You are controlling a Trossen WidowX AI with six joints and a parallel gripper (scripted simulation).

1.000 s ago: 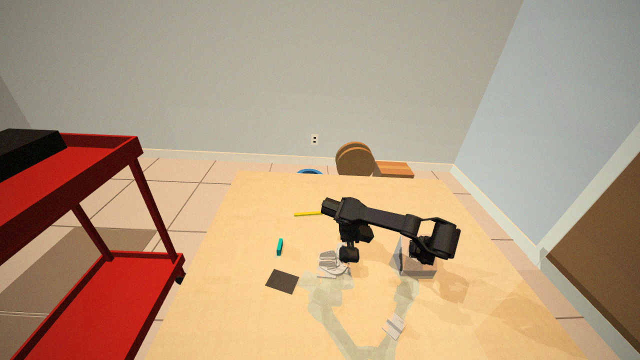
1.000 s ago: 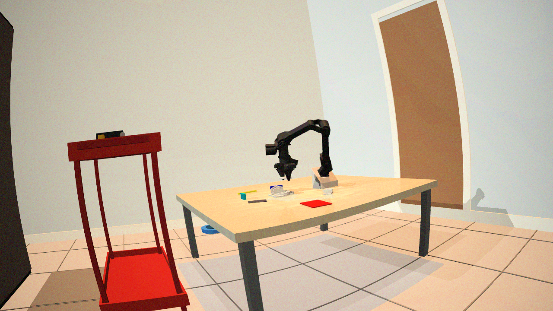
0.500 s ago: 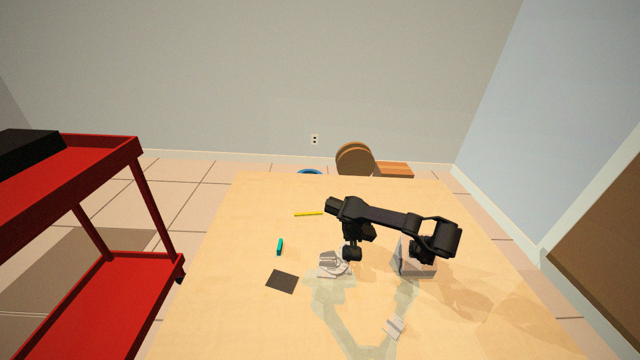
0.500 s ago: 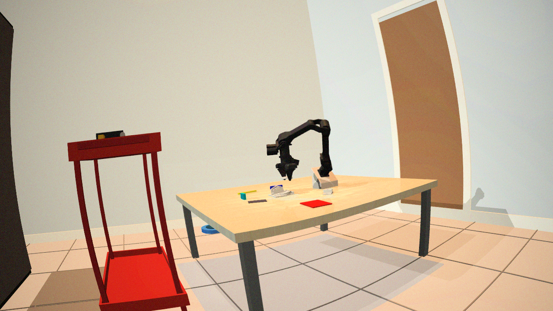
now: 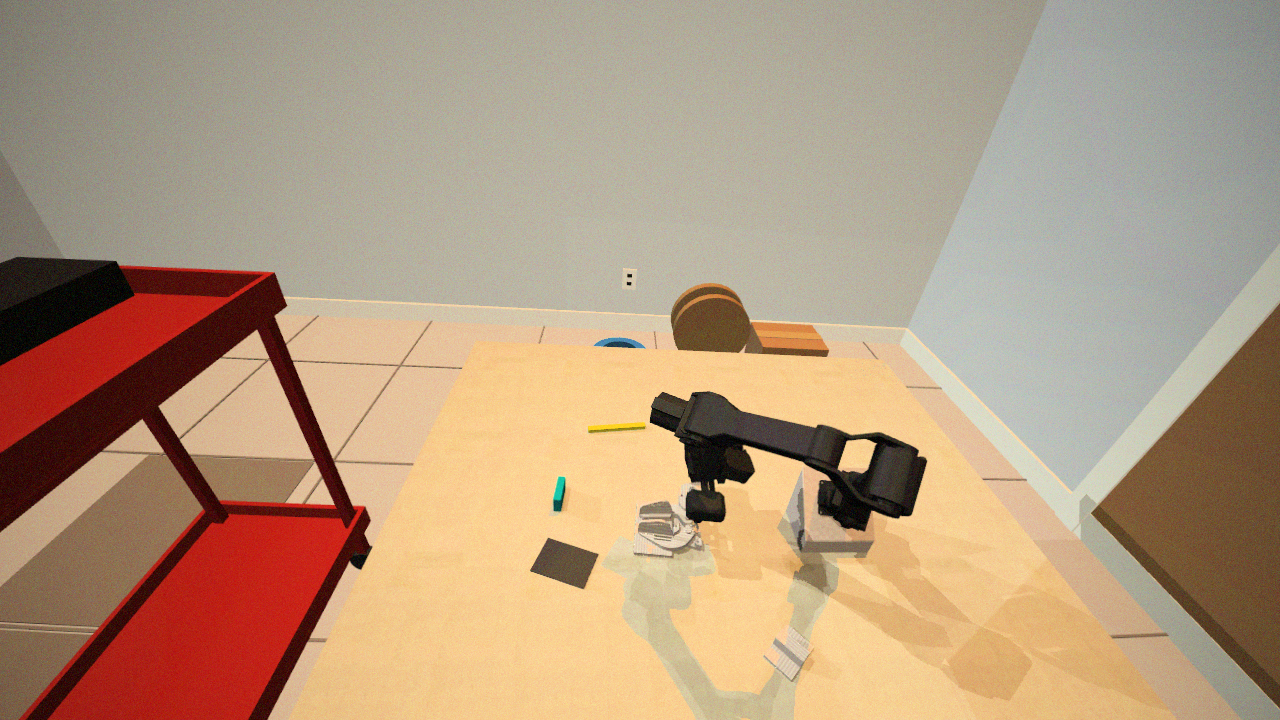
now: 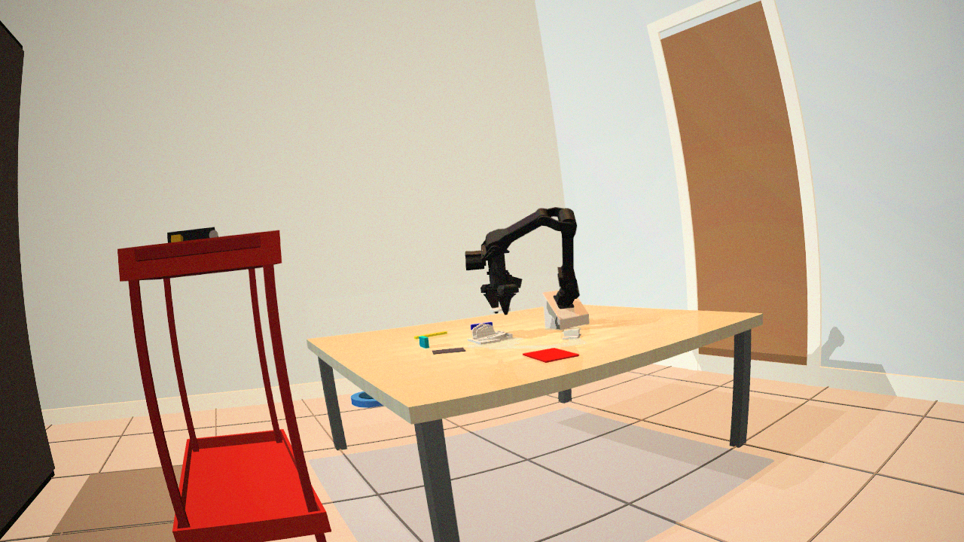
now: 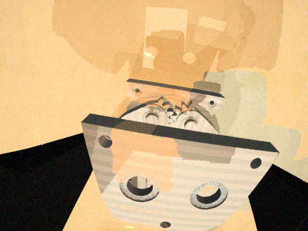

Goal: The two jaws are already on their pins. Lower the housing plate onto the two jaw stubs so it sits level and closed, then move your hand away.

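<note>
My gripper (image 5: 706, 506) (image 6: 501, 312) (image 7: 176, 153) is shut on the white housing plate (image 7: 189, 160), with a black finger at each side edge. The plate has two ringed round holes and smaller corner holes. It hangs above the table, clear of the jaw assembly (image 5: 660, 534) (image 6: 490, 336). In the wrist view, two geared jaws appear beyond the plate's dark edge, the left jaw (image 7: 138, 114) and the right jaw (image 7: 200, 123), their teeth meeting in the middle. They lie on the lower plate (image 7: 201, 100). The held plate hides the jaws' front parts and the stubs.
On the table (image 5: 501, 644) (image 6: 404, 377) are a teal block (image 5: 559, 493) (image 6: 424, 342), a yellow bar (image 5: 616, 428) (image 6: 431, 335), a dark square (image 5: 563, 563) (image 6: 449, 350), a small grey block (image 5: 788, 654) (image 6: 571, 333), a red square (image 6: 550, 354) and a blue piece (image 6: 477, 324) behind the jaws.
</note>
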